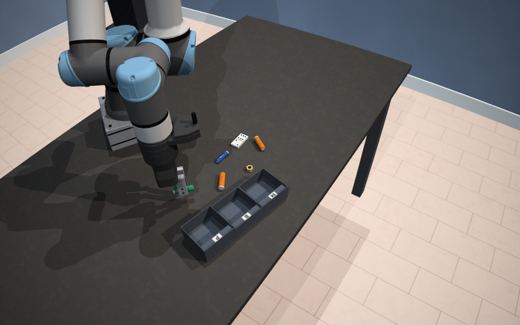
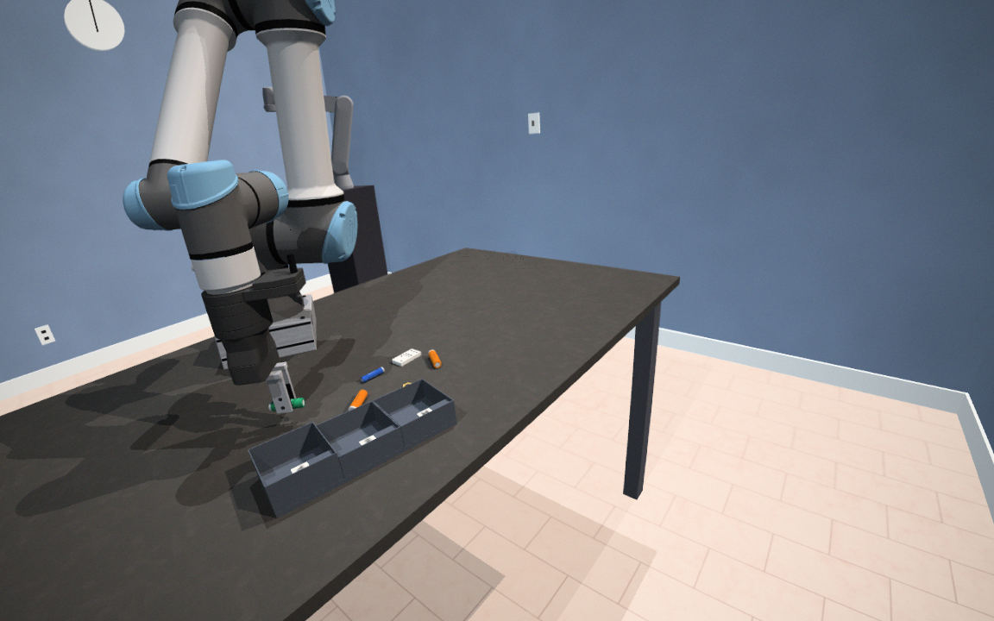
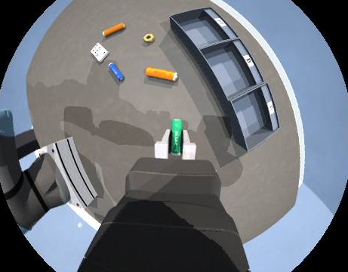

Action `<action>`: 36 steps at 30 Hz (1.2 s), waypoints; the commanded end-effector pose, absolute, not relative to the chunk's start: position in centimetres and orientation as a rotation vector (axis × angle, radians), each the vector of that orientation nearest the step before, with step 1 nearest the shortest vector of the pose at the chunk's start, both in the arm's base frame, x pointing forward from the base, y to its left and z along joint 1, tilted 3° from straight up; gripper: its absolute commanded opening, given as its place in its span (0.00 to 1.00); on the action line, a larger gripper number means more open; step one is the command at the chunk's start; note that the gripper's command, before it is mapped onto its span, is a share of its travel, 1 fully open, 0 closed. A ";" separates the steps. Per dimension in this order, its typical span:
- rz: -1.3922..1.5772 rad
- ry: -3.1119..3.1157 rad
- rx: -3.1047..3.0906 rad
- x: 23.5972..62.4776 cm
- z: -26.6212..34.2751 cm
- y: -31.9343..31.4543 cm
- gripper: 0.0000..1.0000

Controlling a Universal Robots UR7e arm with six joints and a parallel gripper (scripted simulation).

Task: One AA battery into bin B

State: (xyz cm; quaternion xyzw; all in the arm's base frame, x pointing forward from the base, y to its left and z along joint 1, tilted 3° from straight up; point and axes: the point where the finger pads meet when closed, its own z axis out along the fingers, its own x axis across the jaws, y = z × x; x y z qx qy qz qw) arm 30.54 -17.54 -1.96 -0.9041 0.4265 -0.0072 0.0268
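Observation:
My gripper [image 1: 181, 189] is shut on a green AA battery [image 1: 188, 188], held a little above the dark table, left of the bins. The battery also shows between the white fingers in the wrist view [image 3: 177, 137] and in the exterior view [image 2: 286, 404]. The grey three-part bin row has a middle compartment marked B [image 1: 235, 209], with P [image 1: 207, 230] and M [image 1: 263, 189] at its ends. An orange battery [image 1: 221, 180] lies close to the bins. Another orange battery [image 1: 259, 143] and a blue battery [image 1: 221, 156] lie farther back.
A white domino [image 1: 239, 140] and a brass nut [image 1: 249, 167] lie behind the bins. The arm's base block [image 1: 116, 133] stands at the table's left. The bins sit near the table's front edge.

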 end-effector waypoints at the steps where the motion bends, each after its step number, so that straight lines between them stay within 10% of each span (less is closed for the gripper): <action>1: -0.021 1.317 -2.792 30.5 -0.8 -17.6 0.31; 36: -0.021 1.317 -2.792 32.8 1.9 -17.5 0.31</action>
